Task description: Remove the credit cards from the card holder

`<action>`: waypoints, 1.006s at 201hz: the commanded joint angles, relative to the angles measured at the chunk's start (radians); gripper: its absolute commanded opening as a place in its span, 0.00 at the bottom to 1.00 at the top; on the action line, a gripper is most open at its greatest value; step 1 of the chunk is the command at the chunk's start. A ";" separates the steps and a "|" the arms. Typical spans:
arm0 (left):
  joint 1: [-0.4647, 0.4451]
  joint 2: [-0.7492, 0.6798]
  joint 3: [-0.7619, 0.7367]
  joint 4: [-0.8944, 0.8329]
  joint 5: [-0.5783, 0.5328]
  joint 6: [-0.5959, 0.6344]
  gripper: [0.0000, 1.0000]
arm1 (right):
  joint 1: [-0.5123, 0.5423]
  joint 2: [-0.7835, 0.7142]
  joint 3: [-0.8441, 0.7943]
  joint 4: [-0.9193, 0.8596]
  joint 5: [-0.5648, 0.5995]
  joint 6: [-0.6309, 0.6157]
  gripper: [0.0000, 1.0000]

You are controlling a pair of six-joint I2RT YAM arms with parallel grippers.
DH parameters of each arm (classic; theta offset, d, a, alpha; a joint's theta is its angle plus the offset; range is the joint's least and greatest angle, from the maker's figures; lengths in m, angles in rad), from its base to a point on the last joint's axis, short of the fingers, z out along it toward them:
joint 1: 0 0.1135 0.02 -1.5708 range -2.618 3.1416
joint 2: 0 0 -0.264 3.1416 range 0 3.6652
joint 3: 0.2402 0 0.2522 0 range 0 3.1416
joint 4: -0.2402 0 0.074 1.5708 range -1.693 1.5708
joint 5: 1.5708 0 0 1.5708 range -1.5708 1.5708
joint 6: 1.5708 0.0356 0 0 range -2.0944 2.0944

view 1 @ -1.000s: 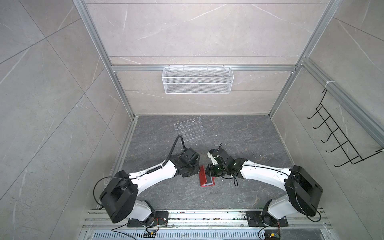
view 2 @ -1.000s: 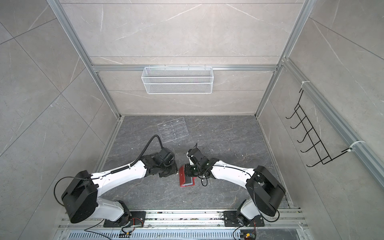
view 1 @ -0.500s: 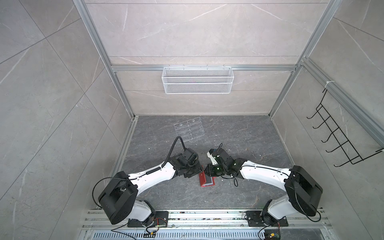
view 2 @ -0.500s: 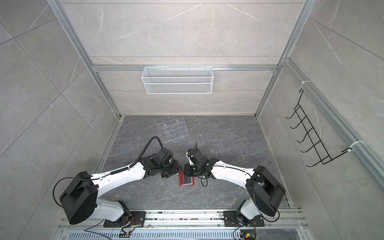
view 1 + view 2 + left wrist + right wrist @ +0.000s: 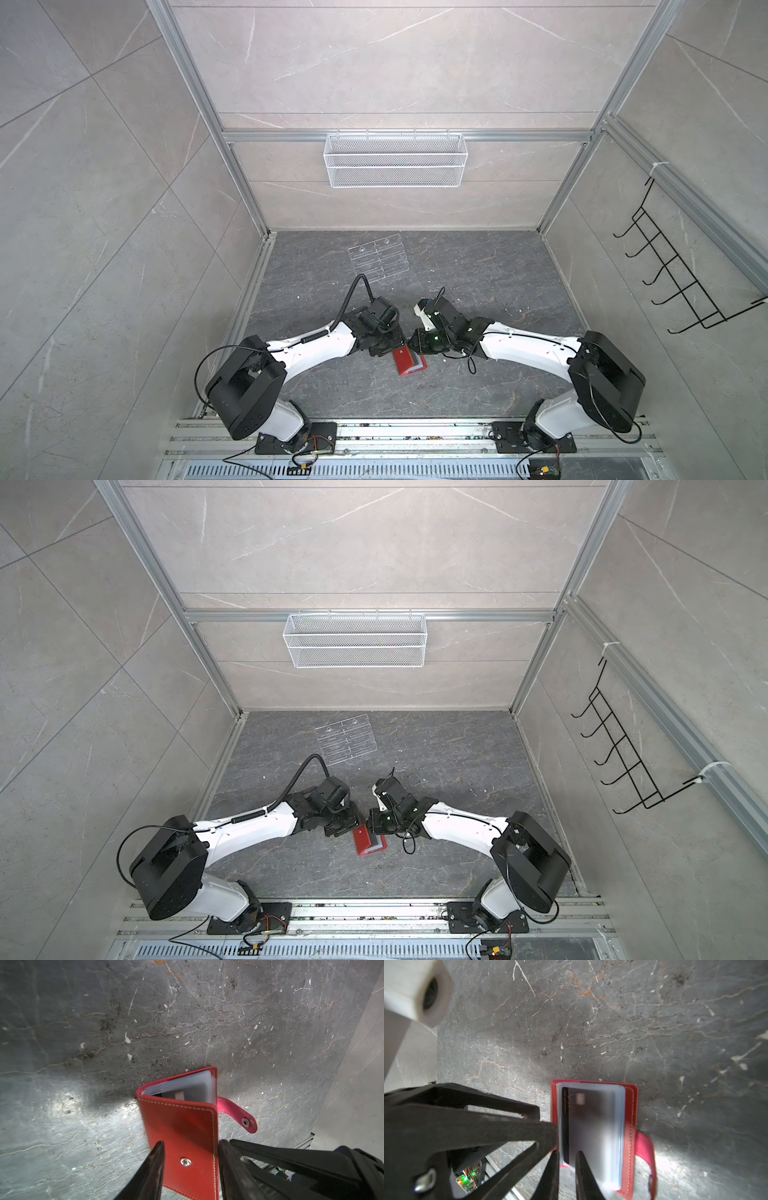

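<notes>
1. The red card holder point(image 5: 409, 365) lies on the grey worktop point(image 5: 478, 270), well short of the clear rack point(image 5: 380, 259) on the robot's side and a touch to the rack's right. Both top views agree on that.
2. Both arms meet at the end of it that faces the rack. The left hand point(image 5: 392, 348) is at one corner and the right hand point(image 5: 417, 345) at the other, almost nose to nose.
3. In the left wrist view the front cover is lifted, so the holder gapes in a V. The left hand's fingers point(image 5: 153, 1167) stand either side of that cover, one by the spine and one by the free edge. Gripping it or only propping it? I cannot tell.
4. A metal snap stud point(image 5: 185, 1162) sits on the cover between those fingers, and the strap point(image 5: 236, 1113) sticks out flat on the worktop.
5. In the right wrist view the right hand is clenched down to a narrow slit. Its fingers stand a little apart over the near end of the top credit card point(image 5: 589, 1126), a dark grey one (its lettering is too blurred to read).
6. That card is inside the holder, in its clear sleeve, on top of the stack of sleeves point(image 5: 619, 1126).
</notes>
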 commanded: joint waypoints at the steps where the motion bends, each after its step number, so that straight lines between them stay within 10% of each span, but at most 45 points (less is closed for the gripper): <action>1: 0.008 0.008 0.030 -0.052 -0.010 0.015 0.42 | 0.007 -0.018 -0.010 0.021 -0.010 0.008 0.19; 202: 0.054 -0.139 -0.047 -0.079 -0.111 -0.052 0.48 | 0.020 0.004 -0.064 0.189 -0.135 0.047 0.20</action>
